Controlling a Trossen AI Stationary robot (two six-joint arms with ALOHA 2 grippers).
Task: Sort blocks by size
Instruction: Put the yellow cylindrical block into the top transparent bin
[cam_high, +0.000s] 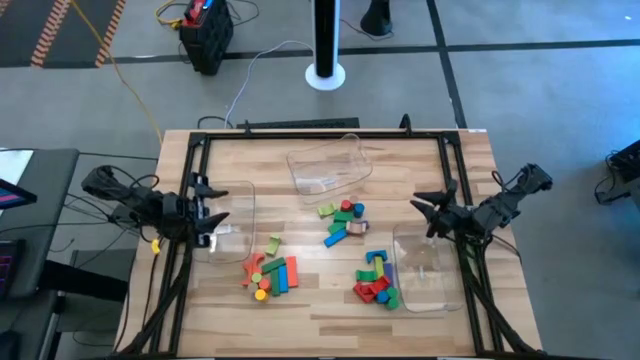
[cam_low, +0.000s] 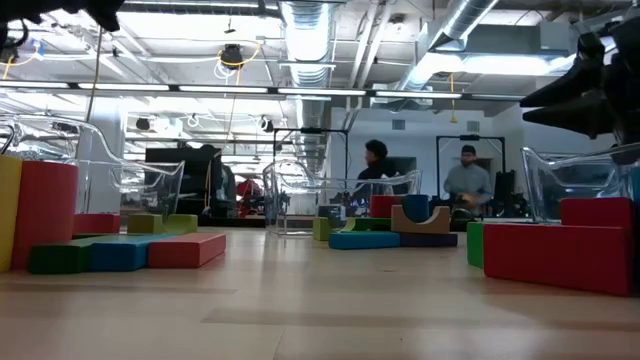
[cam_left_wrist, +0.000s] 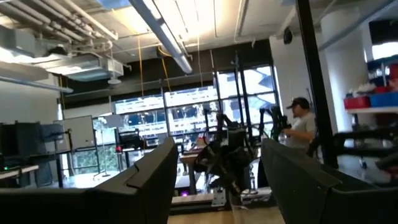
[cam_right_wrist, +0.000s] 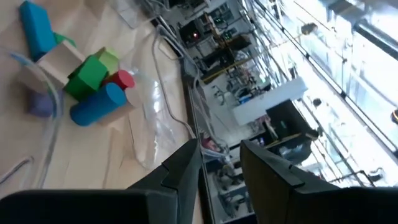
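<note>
Listing contents of the pale wooden table (cam_high: 330, 300): three loose heaps of small coloured toy blocks, unsorted. Left heap (cam_high: 272, 275): red, blue, green and orange bars with yellow and orange pieces, near the table's front left. Middle heap (cam_high: 343, 222): green, blue and red pieces with a tan arch, near the centre. Right heap (cam_high: 376, 281): red and green blocks with a blue bar, touching the side of the right clear plastic bin (cam_high: 428, 272). A second clear bin (cam_high: 236, 215) sits at the left edge; a third clear bin (cam_high: 326, 165) stands at the back. Left gripper (cam_high: 214, 214): raised at the left edge over its bin, fingers partly open, holding nothing. Right gripper (cam_high: 426, 213): raised at the right edge, behind its bin, fingers partly apart with an empty gap between them. Risks, as judged: blocks lie packed and overlapping, so a descending claw could nudge neighbours or pinch two at once; cylinders may roll; light bins could shift if bumped.
</note>
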